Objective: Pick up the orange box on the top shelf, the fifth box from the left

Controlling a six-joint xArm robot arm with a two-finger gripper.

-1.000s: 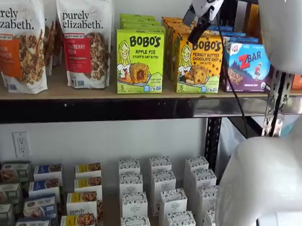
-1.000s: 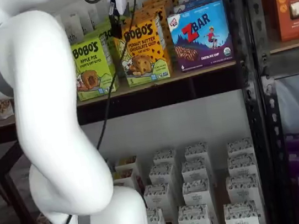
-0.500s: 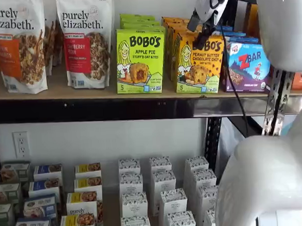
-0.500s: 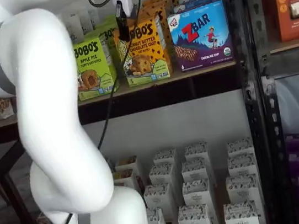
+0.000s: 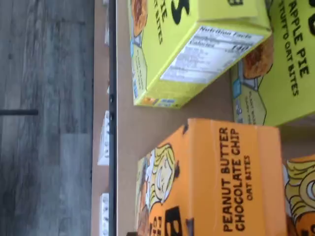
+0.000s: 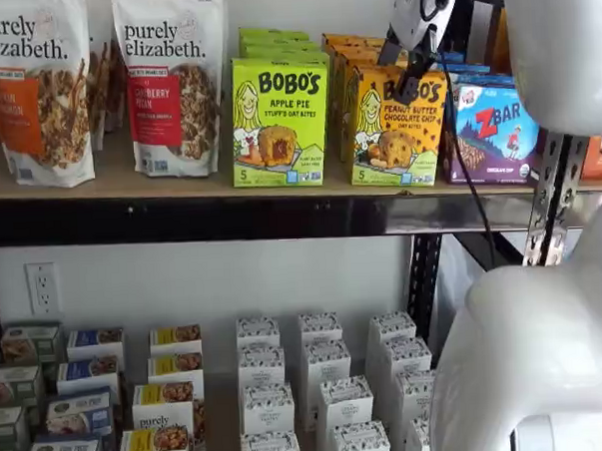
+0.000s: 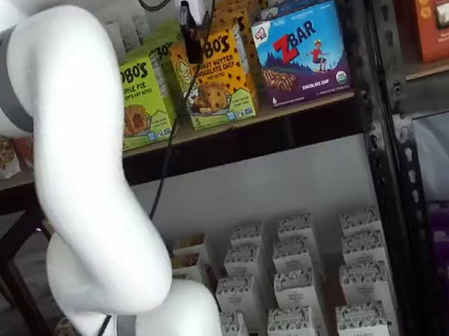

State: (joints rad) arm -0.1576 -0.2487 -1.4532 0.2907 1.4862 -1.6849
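The orange box (image 6: 397, 131) stands upright on the top shelf (image 6: 129, 183), between a lime-green box and a blue box, with more orange boxes behind it. It shows in both shelf views (image 7: 219, 81). My gripper (image 6: 413, 81) hangs at the box's upper front edge, its black fingers overlapping the top of the box face. It also shows in a shelf view (image 7: 190, 41); no gap between the fingers shows in either. In the wrist view the orange box's top (image 5: 231, 177) lies close below the camera, on the tan board (image 5: 152, 128).
A lime-green Apple Pie box (image 6: 279, 122) stands beside the orange box on one side and a blue ZBar box (image 6: 497, 127) on the other. Granola bags (image 6: 170, 81) stand further left. My white arm (image 7: 78, 197) and its cable hang in front of the shelves.
The gripper has moved from the orange box's left edge toward its middle and slightly down. The boxes have not moved.
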